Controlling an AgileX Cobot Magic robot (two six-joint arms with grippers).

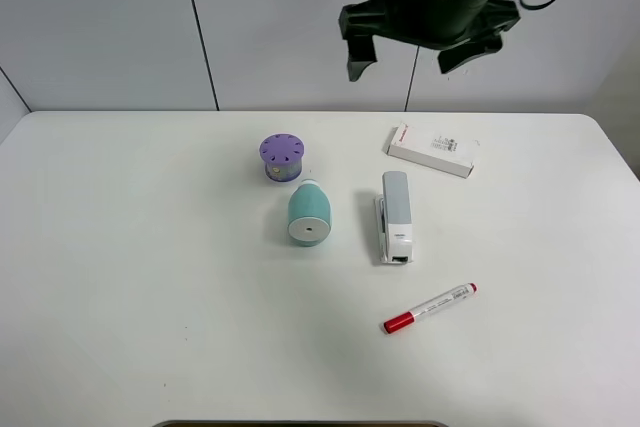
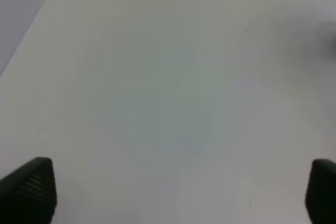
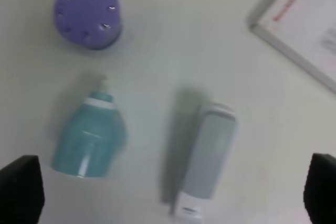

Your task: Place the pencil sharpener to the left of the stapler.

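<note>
The right gripper (image 1: pixel 410 59) is held high above the table (image 1: pixel 130 277), fingers spread and empty. The left gripper (image 2: pixel 178 195) is likewise spread over bare tabletop. The teal rounded plastic pencil sharpener (image 1: pixel 309 214) is seen lying left of the long grey-white stapler (image 1: pixel 394 217), apart.

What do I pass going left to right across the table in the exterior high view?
purple cylinder → pencil sharpener → stapler → red-capped marker, with the white box at about the same spot, farther back.
</note>
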